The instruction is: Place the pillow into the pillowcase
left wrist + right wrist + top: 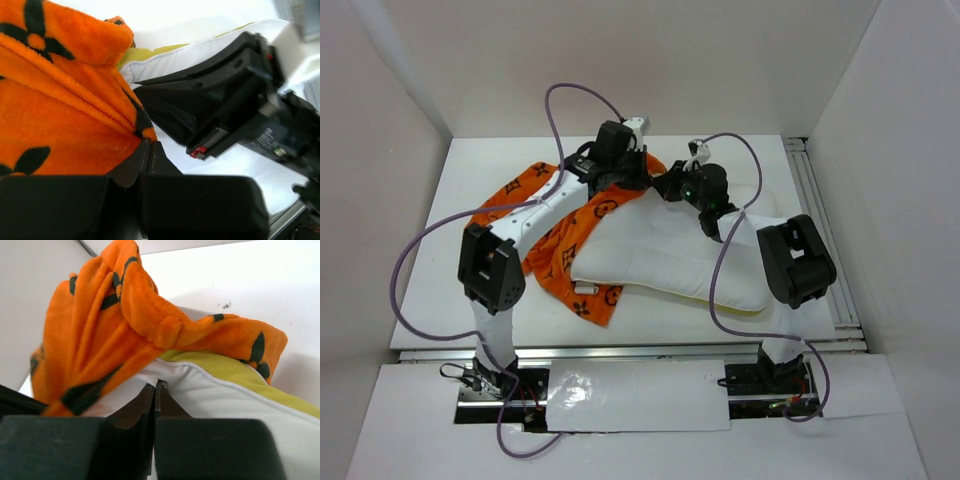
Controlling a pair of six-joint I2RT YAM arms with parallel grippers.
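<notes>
Top external view. Item one, the pillow (670, 260), is laid on the table (450, 300) from centre to right, with its long axis running left to right. Item two, the pillowcase (555, 255), is spread to the left, tucked partly under the pillow's left end and bunched over its far-left corner.

The left gripper (625, 172) is set at that corner. In the left wrist view it is seen closed, with a fold of orange pile pinched at the tips. The right gripper (678, 188) is set just right of it, at the pillow's far edge. In the right wrist view its jaws are seen closed against the white cover below the orange hem, but whether a fold is held cannot be told.

Relation noted: the uncovered length of the pillow extends rightward from both grippers, so the pillowcase is judged to need drawing right along that axis. The left arm is nearer the pillowcase.
</notes>
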